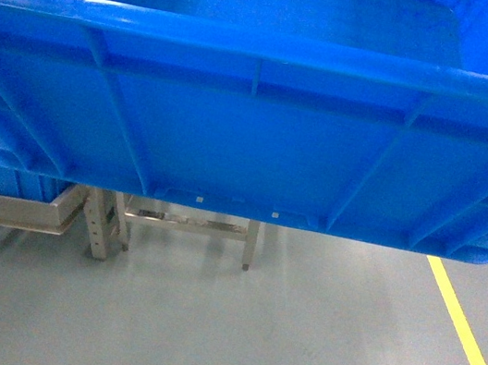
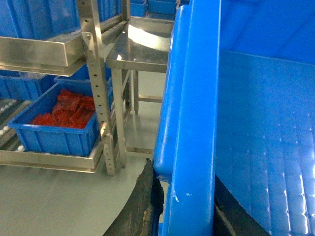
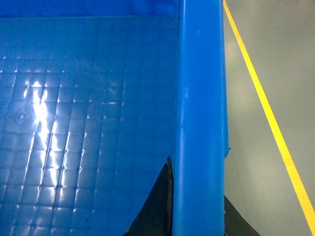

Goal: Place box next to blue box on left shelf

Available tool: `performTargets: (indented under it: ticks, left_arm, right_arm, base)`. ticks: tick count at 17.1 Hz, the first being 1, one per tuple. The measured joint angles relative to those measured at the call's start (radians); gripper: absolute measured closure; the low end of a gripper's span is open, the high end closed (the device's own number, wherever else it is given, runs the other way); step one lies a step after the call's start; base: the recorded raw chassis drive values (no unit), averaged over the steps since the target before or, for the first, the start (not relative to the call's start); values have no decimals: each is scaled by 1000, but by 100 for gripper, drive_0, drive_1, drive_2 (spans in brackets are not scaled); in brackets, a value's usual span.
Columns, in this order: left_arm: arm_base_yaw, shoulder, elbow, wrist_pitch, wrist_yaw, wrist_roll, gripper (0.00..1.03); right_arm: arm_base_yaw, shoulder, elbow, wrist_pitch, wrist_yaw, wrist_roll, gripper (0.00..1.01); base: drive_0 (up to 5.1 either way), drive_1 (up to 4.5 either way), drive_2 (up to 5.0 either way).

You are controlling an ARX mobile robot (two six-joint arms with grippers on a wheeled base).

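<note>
The box, a big bright blue open-top crate with ribbed walls, hangs in the air and fills the upper head view, hiding both arms there. In the left wrist view my left gripper is shut on the box's left rim, one dark finger outside the wall and one inside. My right gripper is shut on the right rim in the same way. The left shelf, with roller tracks and a steel lip, lies lower left. On it sits a blue box holding red parts.
A perforated steel upright stands at the shelf's corner, with an upper steel deck carrying more blue bins. A small steel table stands right of the rack. A yellow floor line runs along the right.
</note>
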Motion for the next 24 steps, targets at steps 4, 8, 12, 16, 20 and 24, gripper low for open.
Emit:
performTargets:
  ticks: [4, 8, 12, 16, 20, 24]
  left_arm:
    - [0, 0, 0, 2, 0, 1, 89]
    - [0, 0, 0, 0, 0, 0, 89]
    - [0, 0, 0, 0, -1, 0, 89]
    - [0, 0, 0, 1, 0, 0, 89]
    - [0, 0, 0, 1, 0, -1, 89]
    - [0, 0, 0, -1, -1, -1, 89]
  right_arm:
    - [0, 1, 0, 4, -1, 0, 93]
    - [0, 2, 0, 4, -1, 0, 93]
    - [0, 2, 0, 2, -1, 1, 93]
    - [0, 1, 0, 2, -1, 1, 93]
    - [0, 2, 0, 2, -1, 1, 93]
    - [0, 2, 0, 1, -2, 1, 93]
  base:
    - [-482, 259, 259]
    - [-487, 253, 253]
    - [-496, 245, 245]
    - [-488, 253, 253]
    - [-507, 234, 234]
    - [-496, 245, 245]
